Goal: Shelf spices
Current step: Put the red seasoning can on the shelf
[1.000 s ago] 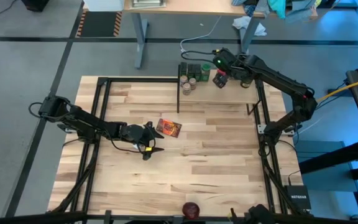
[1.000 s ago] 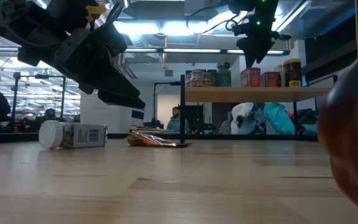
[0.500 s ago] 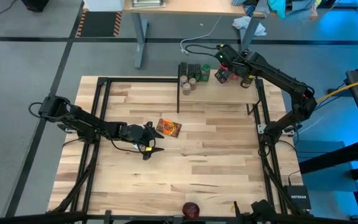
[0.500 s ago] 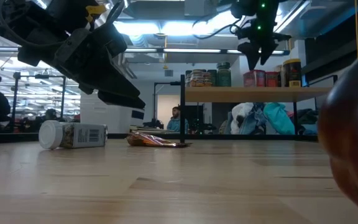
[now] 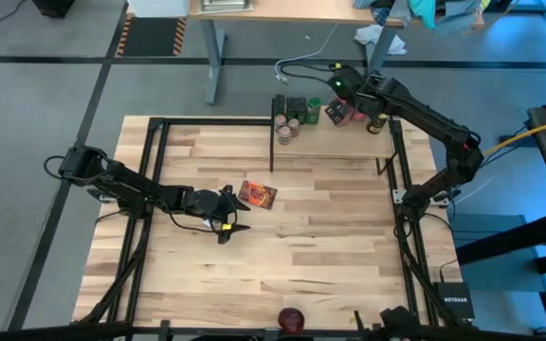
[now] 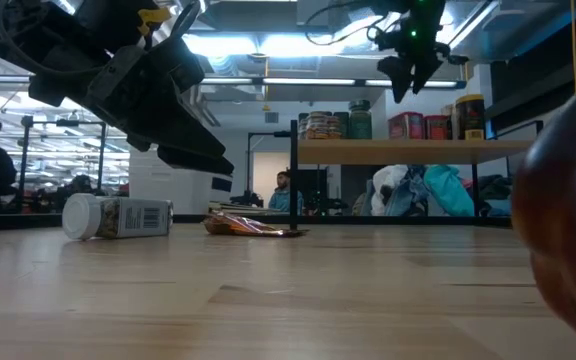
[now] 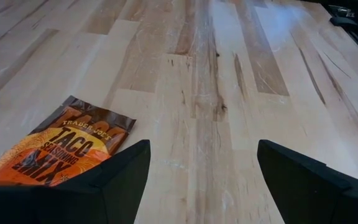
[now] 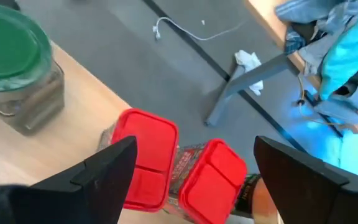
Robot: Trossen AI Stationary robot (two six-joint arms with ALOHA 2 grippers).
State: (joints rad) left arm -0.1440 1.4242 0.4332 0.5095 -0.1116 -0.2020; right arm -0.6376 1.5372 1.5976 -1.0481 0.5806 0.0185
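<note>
Over the big pale plank tabletop [image 5: 254, 256], at about nine o'clock, the left gripper [image 5: 227, 216] hangs above the wood with its two dark fingers [image 7: 114, 180] spread and nothing between them. Just off its fingertips, toward three o'clock, lies one flat orange-red seasoning packet [image 5: 258, 194], face up on the planks; the left wrist view shows it beside one finger, not touched. Seen level across the table, one white-capped bottle with a barcode label [image 6: 117, 216] lies on its side on the tabletop, with the packet a little further along.

At the nearest edge, around six o'clock, sits one dark red round object [image 5: 291, 318].

Up at about one o'clock stands the small light-wood shelf board on thin black posts [image 5: 344, 140]. Along its far edge I count roughly six small dark- and tan-lidded jars [image 5: 290, 116] clustered at its near-twelve end, then one green-lidded glass jar [image 8: 16, 68], then two pink-red boxes with red flip lids [image 8: 178, 167] side by side, and one jar with a yellow band [image 6: 469, 117] at the end.

The right gripper [image 5: 346, 92] hovers over the two red boxes, fingers [image 8: 104, 174] released and wide, clear of both lids.
</note>
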